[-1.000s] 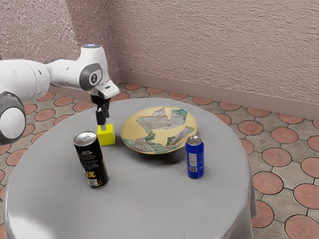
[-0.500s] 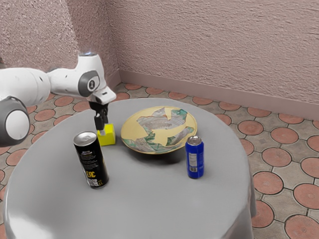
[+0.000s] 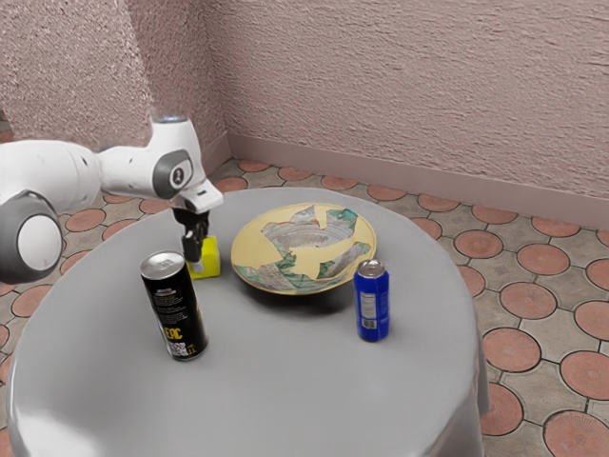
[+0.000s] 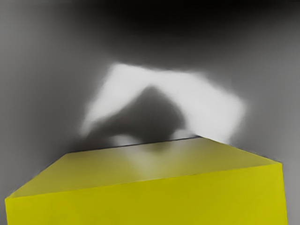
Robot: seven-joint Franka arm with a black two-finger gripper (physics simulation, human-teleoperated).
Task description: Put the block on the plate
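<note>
The gripper (image 3: 197,260) has come down lower, and now it is right at the yellow block (image 3: 211,256). A moment ago it was higher up. I can't tell if it is open or closed, so I won't say it has the block. The block has stayed where it was, on the gray worktop (image 3: 285,390), just beside the big patterned plate (image 3: 304,249), on the plate's side toward the exterior view's left. It is not on the plate. In the wrist view the block looks very big (it must be right under my hand).

So the getting-close part looks nearly done, I think, and the lifting part comes next. I need a good, snug squeeze first, or the block could slip. Then I should lift it higher than the plate's rim before going across.

The black can (image 3: 174,309) stands near the block, toward the worktop's near edge (I'd better not bump it). The blue can (image 3: 372,305) stands by the plate's other side, so I should stop over the middle.
</note>
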